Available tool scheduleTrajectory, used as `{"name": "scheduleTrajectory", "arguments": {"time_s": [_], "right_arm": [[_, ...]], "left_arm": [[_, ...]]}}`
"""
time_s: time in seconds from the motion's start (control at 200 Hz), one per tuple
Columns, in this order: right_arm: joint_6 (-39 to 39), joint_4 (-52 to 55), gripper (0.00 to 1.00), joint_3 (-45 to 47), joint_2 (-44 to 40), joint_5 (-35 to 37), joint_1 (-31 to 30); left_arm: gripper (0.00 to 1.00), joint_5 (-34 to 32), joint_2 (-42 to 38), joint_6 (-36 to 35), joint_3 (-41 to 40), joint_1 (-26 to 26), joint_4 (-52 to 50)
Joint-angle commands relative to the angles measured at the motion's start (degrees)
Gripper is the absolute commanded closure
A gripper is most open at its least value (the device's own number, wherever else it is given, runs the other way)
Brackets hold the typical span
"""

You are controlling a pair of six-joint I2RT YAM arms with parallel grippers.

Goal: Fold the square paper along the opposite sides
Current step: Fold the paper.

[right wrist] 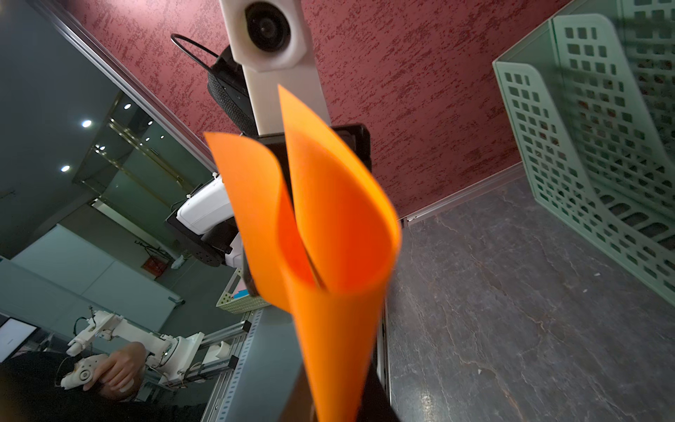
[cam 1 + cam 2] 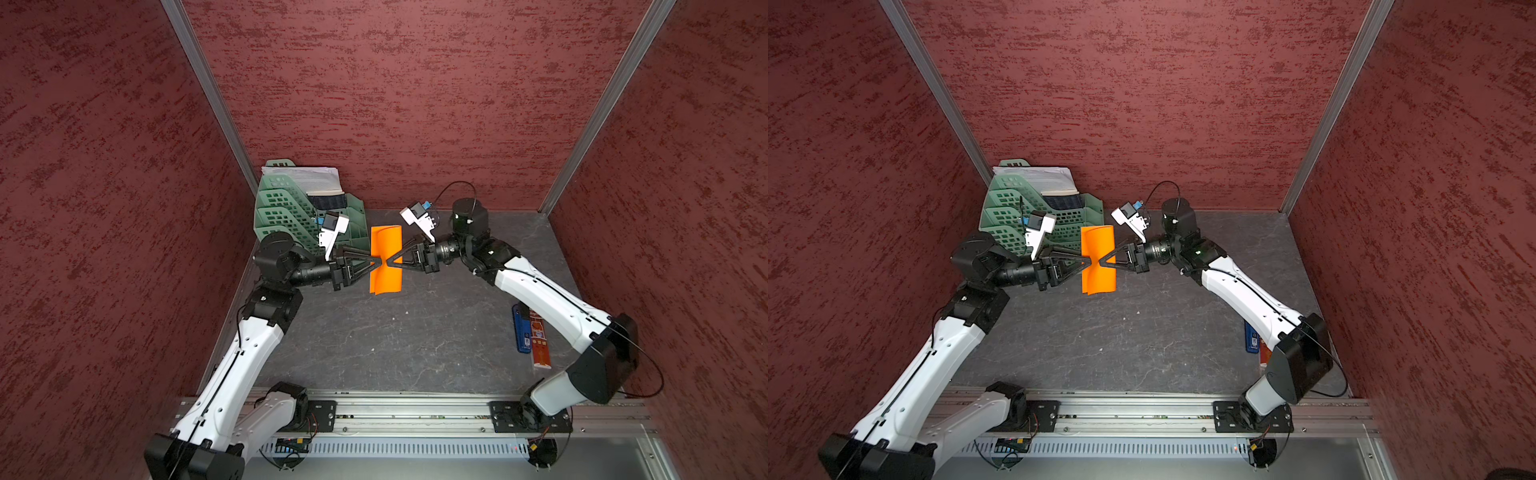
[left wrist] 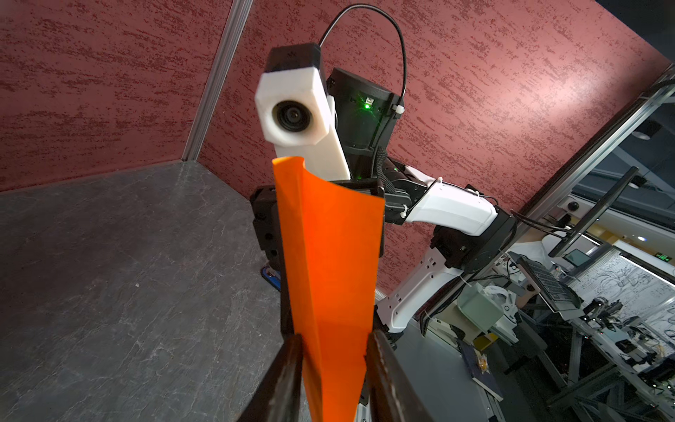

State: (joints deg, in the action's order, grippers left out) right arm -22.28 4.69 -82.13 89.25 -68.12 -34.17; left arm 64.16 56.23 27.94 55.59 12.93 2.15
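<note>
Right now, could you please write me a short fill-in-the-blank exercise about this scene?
The square paper between the left end effector and the right end effector is ___ in colour.
The slotted rack holding white sheets is ___.
The blue packet lies on the table beside the ___ arm.
Missing words: orange, green, right.

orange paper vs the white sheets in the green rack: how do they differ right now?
Colour: the square paper is plain bright orange; the white sheets carry printed lines.
Shape: the square paper is one sheet curled over on itself; the white sheets are a flat stack.
Place: the square paper is held above the table by the right gripper; the white sheets sit in the green rack.
Shared: both are thin paper.
</note>
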Motion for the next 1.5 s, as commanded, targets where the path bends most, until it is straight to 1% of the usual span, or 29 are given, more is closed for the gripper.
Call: {"name": "scheduleTrajectory", "arguments": {"time_s": [0.0,0.155,0.586,0.681,0.947,1.247,1.498], "right_arm": [[-0.6,-0.3,0.87,-2.5,-1.2,1.2,0.3],[-0.9,-0.3,0.87,-2.9,-1.0,1.2,0.3],[0.1,1.7,0.87,-4.2,-0.3,2.2,-0.1],[0.1,2.0,0.87,-4.5,-0.4,2.3,-0.3],[1.8,4.4,0.84,-5.1,-0.1,4.1,-1.0],[7.9,12.1,0.82,-6.3,-0.1,6.1,-1.7],[4.3,8.1,0.82,-5.3,-0.1,7.2,-1.9]], "left_arm": [[0.64,-1.1,-1.0,-1.3,-0.1,0.3,-1.5],[0.61,-1.7,-1.5,-2.3,-0.1,0.3,-3.1],[0.57,-2.0,-1.6,-3.1,0.3,1.7,-2.8],[0.60,-3.6,-0.9,-5.1,1.1,2.7,-5.8],[0.76,-6.1,0.8,-6.8,2.8,5.1,-8.5],[0.78,-7.5,0.5,-7.3,3.3,5.3,-9.9],[0.81,-7.5,1.0,-7.0,3.3,6.0,-9.4]]}}
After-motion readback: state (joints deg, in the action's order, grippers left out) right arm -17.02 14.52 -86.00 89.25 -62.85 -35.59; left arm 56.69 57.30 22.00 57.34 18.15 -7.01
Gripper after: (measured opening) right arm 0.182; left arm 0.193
